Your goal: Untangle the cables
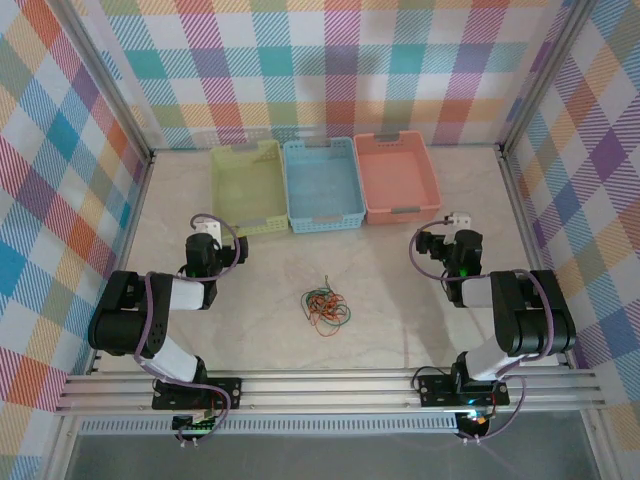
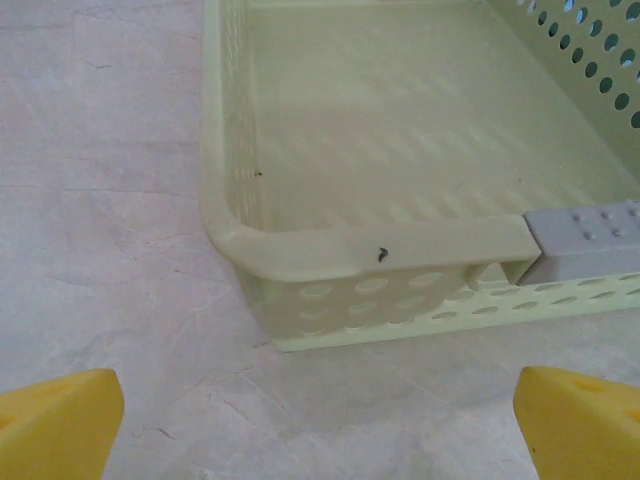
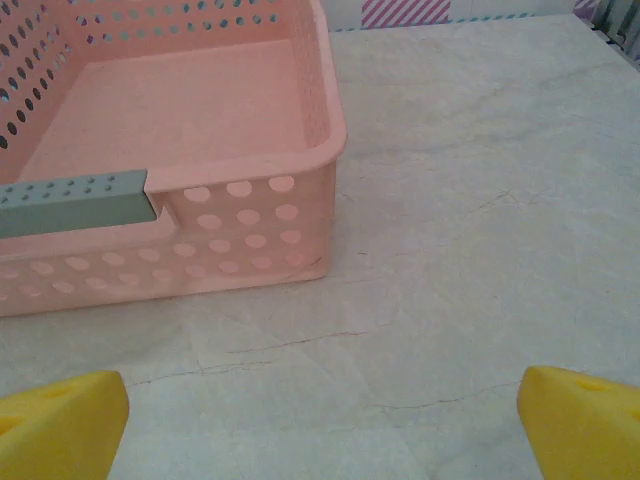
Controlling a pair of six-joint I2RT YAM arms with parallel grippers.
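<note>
Cables (image 1: 326,306) lie heaped — seemingly tangled — outside, near the blue basket (image 1: 322,190).

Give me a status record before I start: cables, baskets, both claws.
cables: tangled bundle of thin orange, green and black wires, one heap on the pale marble-look table, between the two arms
baskets: pale green perforated plastic basket, blue perforated plastic basket, pink perforated plastic basket, side by side at the far side, all empty
left claw: open, holding nothing, facing the green basket's near left corner
right claw: open, holding nothing, facing the pink basket's near right corner
contact with cables: none yet
</note>
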